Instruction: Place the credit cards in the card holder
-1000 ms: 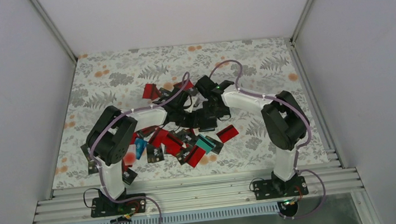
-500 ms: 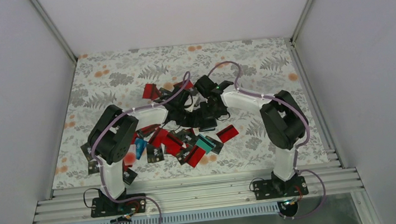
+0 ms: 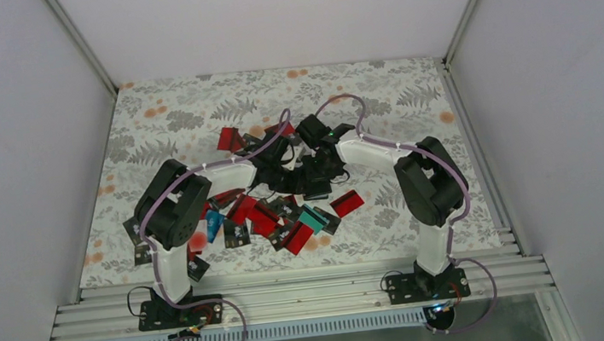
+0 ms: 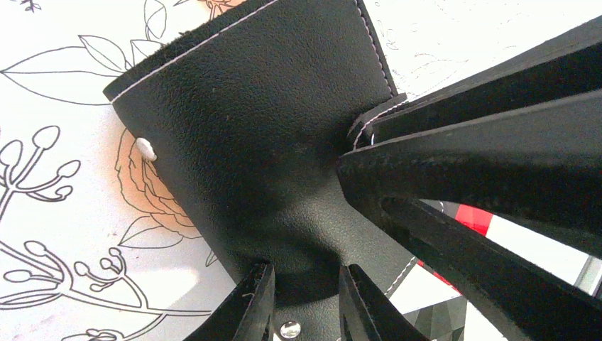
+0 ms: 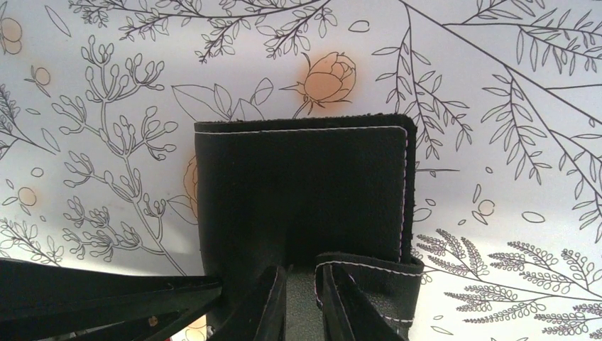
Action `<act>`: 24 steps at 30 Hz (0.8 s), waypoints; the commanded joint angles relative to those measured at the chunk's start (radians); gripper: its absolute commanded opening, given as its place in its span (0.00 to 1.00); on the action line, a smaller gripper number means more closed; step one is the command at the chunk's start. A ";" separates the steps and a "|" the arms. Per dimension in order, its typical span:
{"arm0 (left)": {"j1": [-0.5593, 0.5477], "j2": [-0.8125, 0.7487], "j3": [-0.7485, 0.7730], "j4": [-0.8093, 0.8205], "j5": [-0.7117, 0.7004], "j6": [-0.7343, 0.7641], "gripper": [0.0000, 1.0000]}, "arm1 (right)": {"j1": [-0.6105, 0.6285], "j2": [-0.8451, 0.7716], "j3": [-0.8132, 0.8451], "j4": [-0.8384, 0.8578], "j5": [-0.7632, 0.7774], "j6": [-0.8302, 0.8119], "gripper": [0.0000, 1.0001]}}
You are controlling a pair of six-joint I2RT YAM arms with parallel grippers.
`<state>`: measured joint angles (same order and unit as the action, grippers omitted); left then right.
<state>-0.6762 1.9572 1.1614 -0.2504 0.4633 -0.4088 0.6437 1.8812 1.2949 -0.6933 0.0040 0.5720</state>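
Note:
The card holder [image 4: 270, 128], a black leather pouch with white stitching, lies over the flowered cloth, and my left gripper [image 4: 305, 268] is part open at its near edge, the leather flat between its fingers. From the other side my right gripper [image 5: 302, 270] sits at the holder's [image 5: 305, 185] stitched pocket lip, with its jaws a narrow gap apart and only leather showing between them. In the top view both grippers meet at the holder [image 3: 315, 188] mid-table. Credit cards lie scattered around it: red [image 3: 347, 203], teal [image 3: 313, 218], black with white print [image 3: 237, 237]. A red card [image 4: 472, 217] shows under the right gripper's fingers [image 4: 497, 156].
A flowered cloth [image 3: 410, 98] covers the table, with white walls on three sides. Several more cards [image 3: 230, 137] lie near the left arm's base [image 3: 136, 232] and behind the grippers. The aluminium rail [image 3: 296, 296] runs along the near edge.
The right gripper's jaws have parted slightly at the holder's pocket. Both arms have hardly moved, and the left gripper stays part open.

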 commanded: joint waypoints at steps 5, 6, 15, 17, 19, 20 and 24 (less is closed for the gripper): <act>-0.008 0.052 0.004 -0.004 -0.037 0.008 0.26 | 0.009 0.014 -0.005 0.040 0.002 -0.002 0.13; -0.009 0.054 0.004 -0.005 -0.036 0.010 0.25 | 0.009 0.015 -0.008 0.042 0.002 0.000 0.12; -0.007 0.002 0.034 -0.054 -0.065 0.018 0.26 | 0.007 -0.096 -0.014 0.055 -0.002 -0.004 0.13; -0.004 -0.011 0.051 -0.076 -0.077 0.017 0.27 | 0.007 -0.120 -0.012 0.035 0.006 -0.011 0.16; 0.001 -0.019 0.066 -0.090 -0.081 0.015 0.27 | 0.008 -0.132 -0.014 0.020 0.011 -0.023 0.17; 0.003 -0.024 0.071 -0.094 -0.081 0.013 0.28 | 0.008 -0.137 -0.021 0.017 0.016 -0.025 0.18; 0.023 -0.037 0.082 -0.110 -0.079 0.011 0.29 | 0.008 -0.151 -0.057 0.023 0.033 -0.027 0.18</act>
<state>-0.6716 1.9568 1.2148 -0.3305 0.4110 -0.4042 0.6449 1.7565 1.2743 -0.6739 0.0109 0.5575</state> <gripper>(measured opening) 0.286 0.175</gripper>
